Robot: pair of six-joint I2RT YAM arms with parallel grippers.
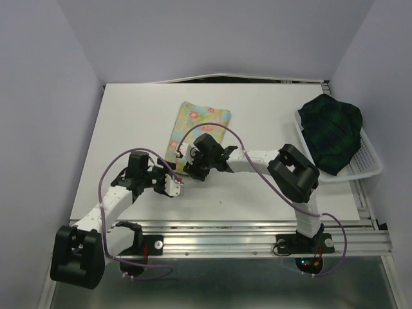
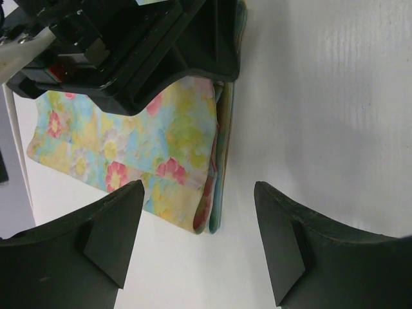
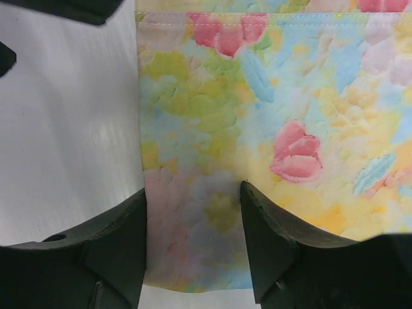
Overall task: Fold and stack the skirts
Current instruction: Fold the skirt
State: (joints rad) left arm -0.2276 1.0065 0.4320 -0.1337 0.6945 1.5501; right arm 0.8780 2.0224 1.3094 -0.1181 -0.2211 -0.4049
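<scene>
My right gripper [image 3: 193, 193], jaws spread, hangs over the folded pale-yellow floral cloth skirt [image 1: 201, 123] at its 7 o'clock end; the skirt stretches toward 1 o'clock.

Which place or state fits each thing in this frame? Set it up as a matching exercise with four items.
Things:
A. pale yellow floral cloth skirt
B. dark green-and-navy plaid cloth skirt
C. white plastic mesh basket
D. right arm's black two-finger tool

Places or states:
1. open, over the flower print
2. at the right edge of the white table
3. folded flat, mid-table
4. heaped inside the basket

Pairs: A-3, B-4, C-2, D-1.
</scene>
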